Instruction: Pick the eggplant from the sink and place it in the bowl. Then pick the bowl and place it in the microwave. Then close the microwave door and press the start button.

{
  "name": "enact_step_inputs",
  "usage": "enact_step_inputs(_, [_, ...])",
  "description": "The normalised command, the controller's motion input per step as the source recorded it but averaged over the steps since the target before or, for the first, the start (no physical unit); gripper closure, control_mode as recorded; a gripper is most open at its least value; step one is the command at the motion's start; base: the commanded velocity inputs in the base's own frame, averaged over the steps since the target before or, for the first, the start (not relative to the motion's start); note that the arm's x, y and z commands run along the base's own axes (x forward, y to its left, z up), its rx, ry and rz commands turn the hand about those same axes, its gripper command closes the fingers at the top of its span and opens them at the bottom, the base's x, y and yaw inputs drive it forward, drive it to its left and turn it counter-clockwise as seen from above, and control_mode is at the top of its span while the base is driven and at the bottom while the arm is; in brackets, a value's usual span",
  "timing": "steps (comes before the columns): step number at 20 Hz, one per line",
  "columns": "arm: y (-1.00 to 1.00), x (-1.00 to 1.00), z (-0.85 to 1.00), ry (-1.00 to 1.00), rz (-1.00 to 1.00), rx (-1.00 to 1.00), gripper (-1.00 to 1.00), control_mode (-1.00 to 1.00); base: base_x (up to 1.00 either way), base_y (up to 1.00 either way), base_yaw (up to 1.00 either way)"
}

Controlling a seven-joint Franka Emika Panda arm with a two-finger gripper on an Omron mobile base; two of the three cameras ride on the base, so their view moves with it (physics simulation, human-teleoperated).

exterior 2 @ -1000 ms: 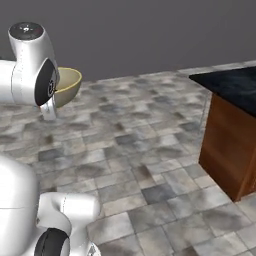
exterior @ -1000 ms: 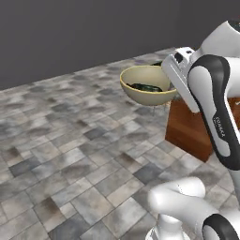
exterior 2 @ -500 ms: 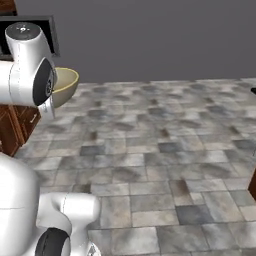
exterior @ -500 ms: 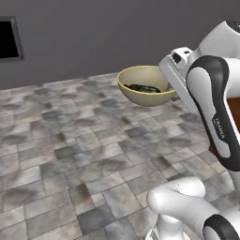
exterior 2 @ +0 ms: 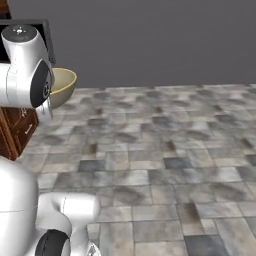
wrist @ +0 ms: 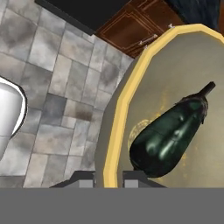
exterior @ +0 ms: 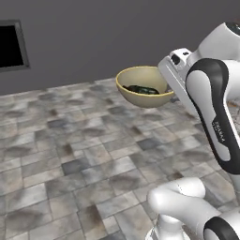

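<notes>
Here the bowl [exterior: 143,86] hangs in the air above the tiled floor [exterior: 61,154], held by its rim at the 3 o'clock side in the left base view, where the arm's white hand meets it. The pincer [wrist: 108,177] is clenched on that rim: in the hand view one tip sits outside the yellow edge and the other inside.

The eggplant [wrist: 168,133] lies inside the bowl. In the hand view its long axis runs from about 7 o'clock to 1 o'clock, the thick rounded end low near the tips and the thin stem pointing up toward 1 o'clock. In the left base view it shows as a dark sliver [exterior: 142,89] lying flat across the bowl's bottom, roughly 9 to 3 o'clock.

The right base view gives the bowl [exterior 2: 62,85] from outside, half hidden behind the arm's grey-capped joint, so its contents cannot be seen there.

The hand view adds brown cabinet doors [wrist: 131,28] at 12 o'clock beyond the rim. A dark framed opening [exterior: 10,46] sits in the grey wall at 10 o'clock in the left base view. Brown cabinetry [exterior 2: 17,130] stands at 9 o'clock in the right base view.
</notes>
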Motion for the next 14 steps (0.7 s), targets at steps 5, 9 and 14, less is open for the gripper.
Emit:
enact_step_inputs(5, [0.0, 0.0, 0.0, 0.0, 0.0, 0.0, 1.0, 1.0, 1.0, -0.08, 0.0])
enact_step_inputs(9, [0.0, 0.0, 0.0, 0.0, 0.0, 0.0, 1.0, 1.0, 1.0, -0.12, 0.01])
enact_step_inputs(14, [0.0, 0.0, 0.0, 0.0, 0.0, 0.0, 1.0, 1.0, 1.0, -0.21, 0.05])
